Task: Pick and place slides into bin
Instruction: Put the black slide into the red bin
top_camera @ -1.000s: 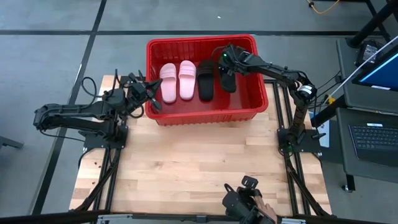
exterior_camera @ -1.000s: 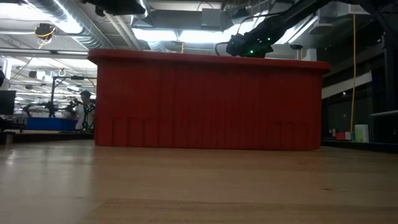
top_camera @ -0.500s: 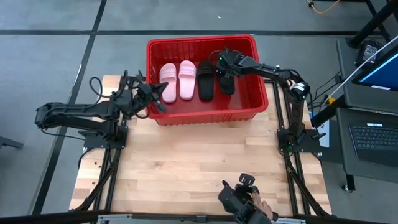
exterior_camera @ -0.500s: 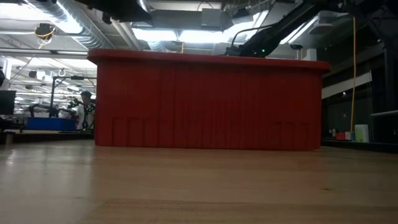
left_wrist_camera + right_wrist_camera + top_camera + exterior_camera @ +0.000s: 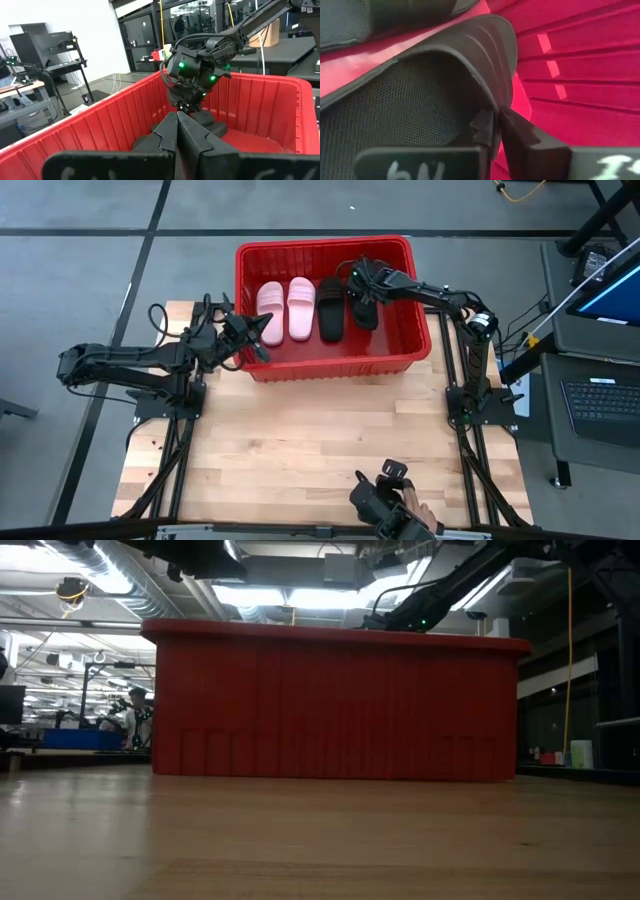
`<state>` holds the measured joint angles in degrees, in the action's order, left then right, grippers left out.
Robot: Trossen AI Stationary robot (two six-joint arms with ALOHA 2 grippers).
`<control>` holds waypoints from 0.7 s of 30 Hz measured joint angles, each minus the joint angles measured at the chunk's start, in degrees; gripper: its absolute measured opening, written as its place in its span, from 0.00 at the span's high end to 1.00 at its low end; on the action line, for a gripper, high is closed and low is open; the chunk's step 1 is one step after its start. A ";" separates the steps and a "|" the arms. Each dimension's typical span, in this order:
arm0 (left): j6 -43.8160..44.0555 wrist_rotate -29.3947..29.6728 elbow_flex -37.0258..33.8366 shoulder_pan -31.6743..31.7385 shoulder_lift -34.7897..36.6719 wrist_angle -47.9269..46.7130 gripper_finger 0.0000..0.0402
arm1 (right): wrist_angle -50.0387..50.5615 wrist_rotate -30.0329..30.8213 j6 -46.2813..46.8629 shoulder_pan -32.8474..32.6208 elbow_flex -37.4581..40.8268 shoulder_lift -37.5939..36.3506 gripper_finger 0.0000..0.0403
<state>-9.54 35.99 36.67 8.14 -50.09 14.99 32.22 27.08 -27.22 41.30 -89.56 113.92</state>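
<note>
The red bin [image 5: 330, 368] stands at the table's far edge. Two pink slides [image 5: 285, 310] and one black slide [image 5: 331, 310] lie side by side on its floor. Rightmost is a second black slide [image 5: 366, 312], also seen in the right wrist view [image 5: 410, 105]. My right gripper [image 5: 360, 288] is down inside the bin over its far end, shut on its strap. My left gripper [image 5: 258, 348] is shut and holds nothing; it hangs level at the bin's left wall, pointing across the bin [image 5: 177, 125]. My right gripper pinches the free edge of the black slide's strap [image 5: 492, 102] between its two fingers [image 5: 525, 137]. It slants down into the bin from the right. The slide lies sole down beside the other black one; whether it rests fully on the bin floor cannot be told.
The bin's high ribbed walls [image 5: 100, 125] surround the slides. Bare wooden tabletop [image 5: 320, 440] stretches from the bin to the near edge. A person's hand with a dark device [image 5: 395, 505] shows at the near edge.
My right gripper has sunk deeper into the bin with the black slide, dropping behind the rim in the low view, then held still. My left gripper has edged a little toward the bin's left wall.
</note>
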 joint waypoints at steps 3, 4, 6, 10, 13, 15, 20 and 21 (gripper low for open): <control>0.00 0.00 0.00 0.00 0.02 0.00 0.99 | 0.01 -2.52 -0.07 0.02 0.00 0.03 0.88; 0.00 -0.09 0.00 0.00 0.02 -0.01 1.00 | 0.03 -3.17 -0.09 0.02 0.00 0.11 0.86; -0.04 -1.30 0.00 0.00 0.02 -0.01 0.99 | 0.05 -3.28 -0.10 0.00 0.00 0.19 0.82; -0.07 -3.14 0.00 -0.01 0.02 -0.01 0.99 | 0.12 -3.20 0.00 -0.11 0.00 0.19 0.73; -0.12 -3.17 0.00 0.00 0.04 -0.03 0.99 | 0.42 -3.20 0.04 -0.18 0.00 0.19 0.68; -0.21 -3.21 0.00 0.00 0.04 -0.05 0.99 | 0.57 -3.22 0.15 -0.36 0.00 0.19 0.66; -0.22 -3.30 0.00 0.00 0.04 -0.36 0.99 | 2.98 -3.15 1.32 -1.54 -1.18 -0.10 0.62; -0.22 -3.30 0.00 0.00 0.04 -0.36 0.99 | 3.64 -3.15 1.62 -1.82 -1.71 -0.12 0.62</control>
<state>-9.76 32.69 36.67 8.14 -50.04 14.63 35.86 23.92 -25.60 39.48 -91.27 113.80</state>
